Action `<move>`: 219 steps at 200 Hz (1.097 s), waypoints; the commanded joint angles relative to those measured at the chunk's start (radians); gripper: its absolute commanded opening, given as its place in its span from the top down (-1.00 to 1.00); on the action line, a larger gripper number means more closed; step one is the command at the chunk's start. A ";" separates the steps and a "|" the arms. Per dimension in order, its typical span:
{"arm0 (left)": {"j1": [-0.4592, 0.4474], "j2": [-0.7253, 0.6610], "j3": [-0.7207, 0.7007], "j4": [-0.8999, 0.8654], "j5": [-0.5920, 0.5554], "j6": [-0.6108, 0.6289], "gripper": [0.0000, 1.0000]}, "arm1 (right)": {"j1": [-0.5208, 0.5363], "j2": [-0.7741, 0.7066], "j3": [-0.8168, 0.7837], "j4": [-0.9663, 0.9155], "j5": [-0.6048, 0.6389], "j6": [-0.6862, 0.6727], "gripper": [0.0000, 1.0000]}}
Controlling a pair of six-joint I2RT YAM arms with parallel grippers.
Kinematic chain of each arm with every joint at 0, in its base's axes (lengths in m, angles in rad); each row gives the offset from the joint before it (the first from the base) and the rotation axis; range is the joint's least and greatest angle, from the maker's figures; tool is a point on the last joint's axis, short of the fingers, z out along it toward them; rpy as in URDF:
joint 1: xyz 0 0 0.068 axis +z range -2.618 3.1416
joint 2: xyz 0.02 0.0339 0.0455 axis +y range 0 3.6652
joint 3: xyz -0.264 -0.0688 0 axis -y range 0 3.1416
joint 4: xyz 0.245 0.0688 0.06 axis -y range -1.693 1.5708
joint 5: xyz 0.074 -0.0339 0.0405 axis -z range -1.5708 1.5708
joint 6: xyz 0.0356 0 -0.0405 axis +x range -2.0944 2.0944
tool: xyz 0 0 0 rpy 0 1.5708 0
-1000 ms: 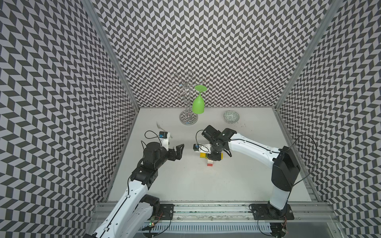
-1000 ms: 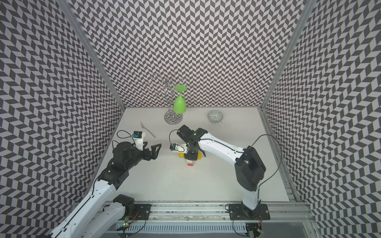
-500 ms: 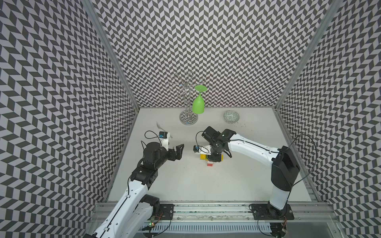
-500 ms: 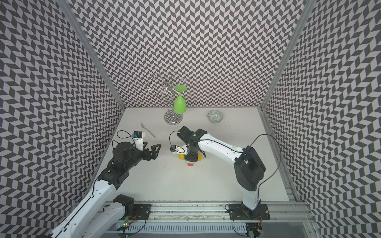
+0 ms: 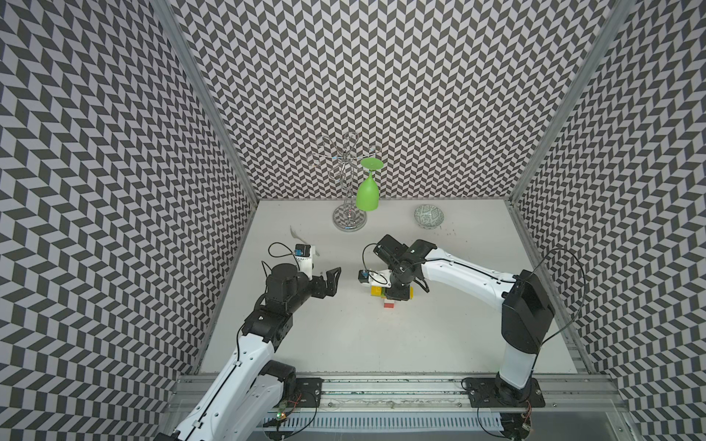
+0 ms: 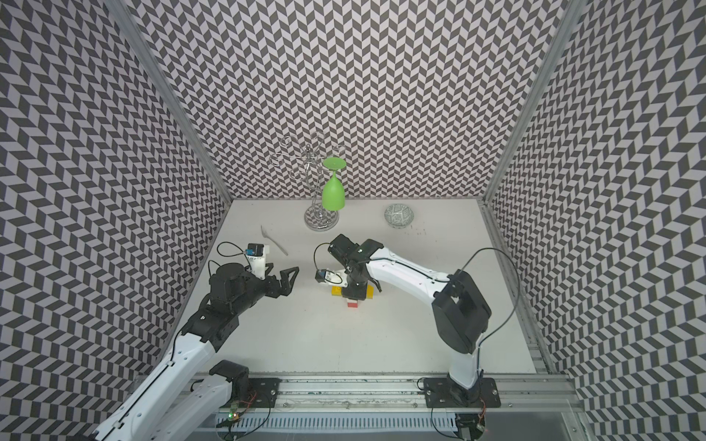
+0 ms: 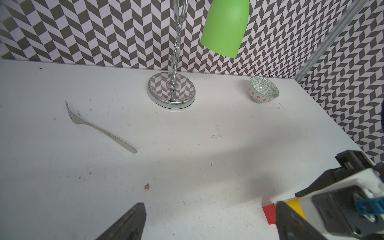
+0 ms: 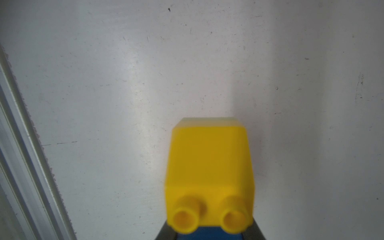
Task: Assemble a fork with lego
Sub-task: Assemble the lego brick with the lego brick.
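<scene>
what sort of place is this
Probably a robot lab test cell: chevron-patterned walls enclose a white table, and the left arm and right arm are mounted on an aluminium rail at its front.

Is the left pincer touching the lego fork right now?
Apart. In both top views, bare table shows between the open left pincer and the lego fork.

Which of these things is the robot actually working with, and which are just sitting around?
In the job:
brick fork, clamped by the right gripper
left gripper, open and empty

Just lying about:
metal fork
wire stand
green glass hanging from it
small bowl
</scene>
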 commanded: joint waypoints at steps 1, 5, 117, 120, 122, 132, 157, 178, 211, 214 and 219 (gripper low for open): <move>0.006 -0.001 -0.007 0.020 0.000 -0.003 -0.97 | 0.004 0.042 0.004 0.017 -0.012 0.019 1.00; 0.006 -0.001 -0.007 0.021 0.000 -0.003 -0.97 | 0.004 0.044 0.003 0.016 -0.011 0.021 1.00; 0.006 0.002 -0.009 0.026 0.007 -0.001 -0.97 | -0.004 0.066 0.007 0.012 0.024 -0.006 1.00; 0.006 0.002 -0.010 0.027 0.007 -0.002 -0.97 | -0.003 0.066 0.007 0.012 0.024 -0.010 1.00; 0.007 0.002 -0.009 0.026 0.007 -0.002 -0.97 | -0.003 0.066 0.007 0.012 0.025 -0.012 1.00; 0.007 0.002 -0.009 0.027 0.006 -0.002 -0.97 | -0.003 0.063 0.004 0.017 0.028 -0.020 1.00; 0.007 0.003 -0.010 0.027 0.008 -0.001 -0.97 | -0.003 0.062 -0.001 0.024 0.037 -0.029 1.00; 0.009 0.005 -0.010 0.028 0.009 -0.002 -0.97 | -0.005 0.073 0.009 0.023 0.036 -0.010 1.00; 0.009 0.005 -0.010 0.030 0.012 -0.002 -0.97 | -0.015 0.104 0.039 0.004 0.022 0.032 1.00; 0.009 0.005 -0.011 0.030 0.012 -0.002 -0.97 | -0.016 0.106 0.041 0.002 0.019 0.032 1.00; 0.009 0.005 -0.010 0.030 0.012 -0.002 -0.97 | -0.015 0.108 0.040 -0.002 0.016 0.031 1.00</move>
